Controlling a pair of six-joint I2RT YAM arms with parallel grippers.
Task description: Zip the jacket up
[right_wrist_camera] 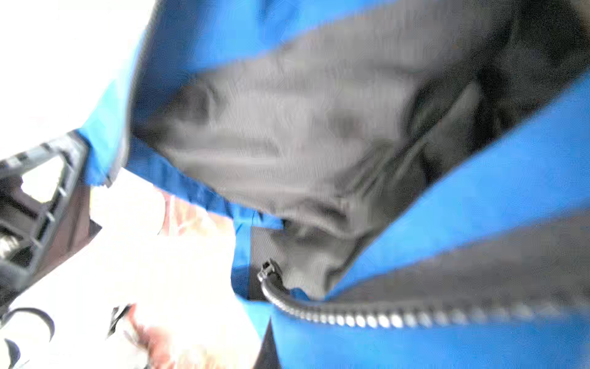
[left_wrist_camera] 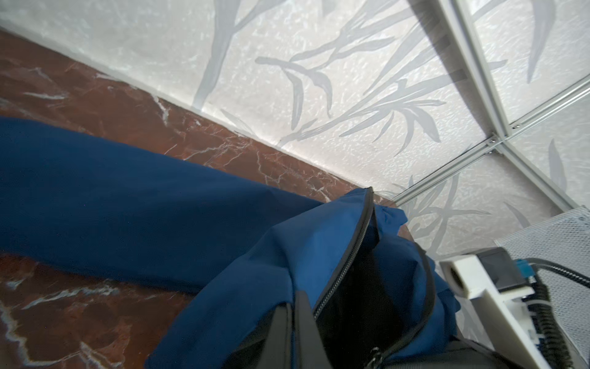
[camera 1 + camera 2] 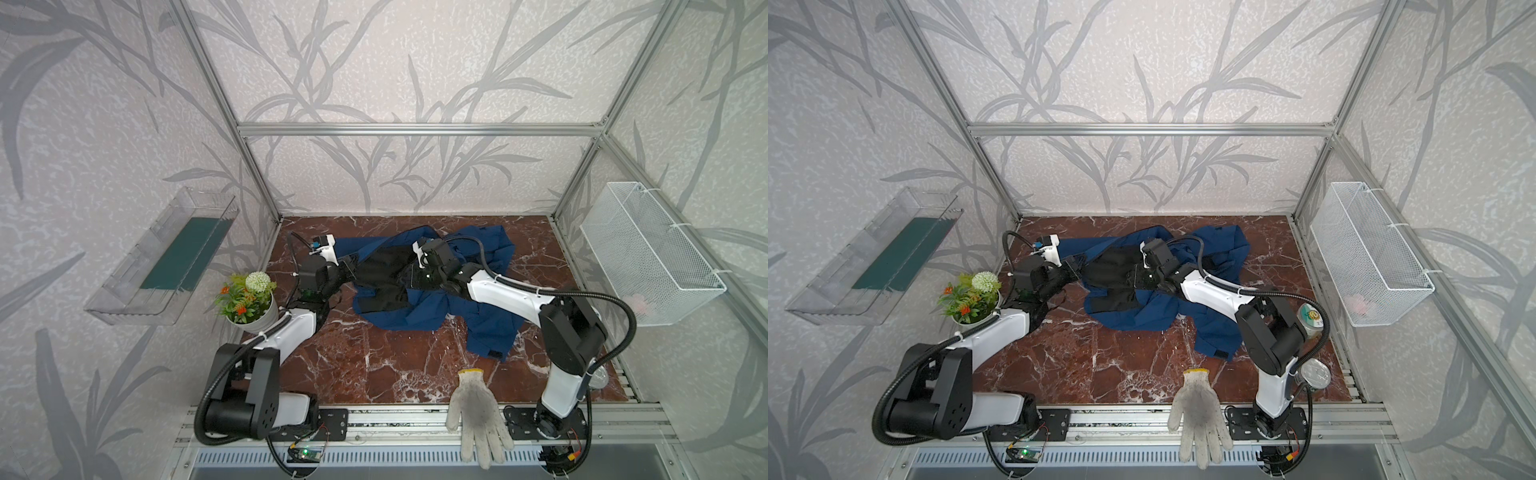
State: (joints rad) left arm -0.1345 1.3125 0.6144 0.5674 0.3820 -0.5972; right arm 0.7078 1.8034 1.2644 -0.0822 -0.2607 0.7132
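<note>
The navy-blue jacket [image 3: 419,316] lies crumpled across the back middle of the table, its black lining [image 3: 380,270] turned up. My left gripper [image 3: 352,268] is at the jacket's left edge. In the left wrist view its fingers [image 2: 305,329] are pressed together with blue fabric between them, beside the open zipper teeth [image 2: 348,255] and the slider [image 2: 375,354]. My right gripper [image 3: 402,279] is sunk in the lining from the right. The blurred right wrist view shows the zipper's teeth [image 1: 383,319] and blue hem close in front of the camera.
A white knit glove [image 3: 478,411] hangs over the front rail. A potted plant [image 3: 249,299] stands at the left by my left arm. A wire basket [image 3: 648,253] hangs on the right wall, a clear tray [image 3: 162,257] on the left. Two tins [image 3: 1310,318] stand behind my right arm.
</note>
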